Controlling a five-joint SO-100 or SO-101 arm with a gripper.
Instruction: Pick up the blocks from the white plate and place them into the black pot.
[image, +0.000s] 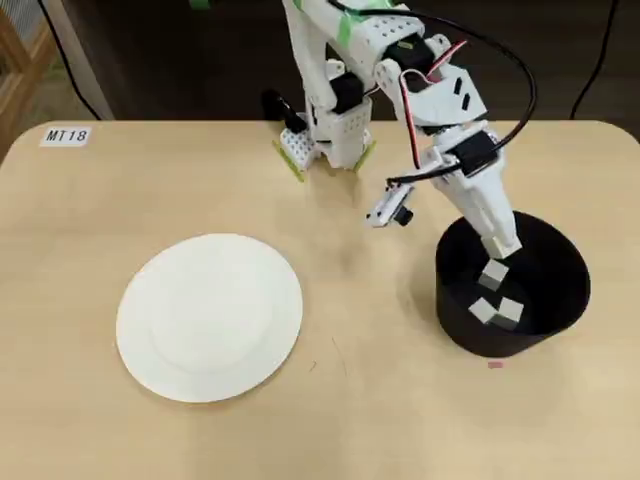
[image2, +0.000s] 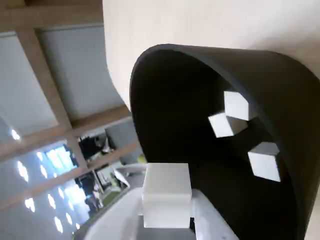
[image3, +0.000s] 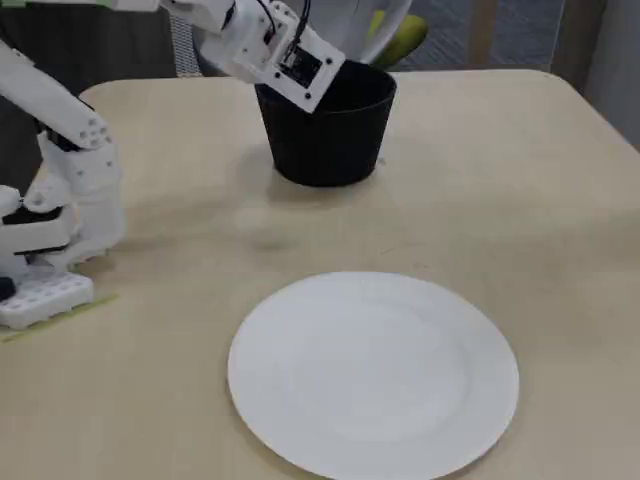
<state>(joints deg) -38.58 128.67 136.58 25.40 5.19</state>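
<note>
Overhead view: your gripper (image: 497, 247) hangs inside the black pot (image: 560, 300), a white block (image: 493, 275) at its tip and three more blocks (image: 497, 311) on the pot floor. You cannot tell from here whether that upper block is held or loose. The one white plate (image: 209, 316) lies bare, well apart from the pot.

Wrist view: the jaws grip one block (image2: 166, 194) above the pot's mouth; three loose blocks (image2: 236, 105) lie within. That makes four, the same as overhead.

Fixed view: the arm (image3: 265, 45) leans over the near rim of the pot (image3: 325, 140). Lift out carelessly and, in my judgement, you may catch that rim and tip the pot.
</note>
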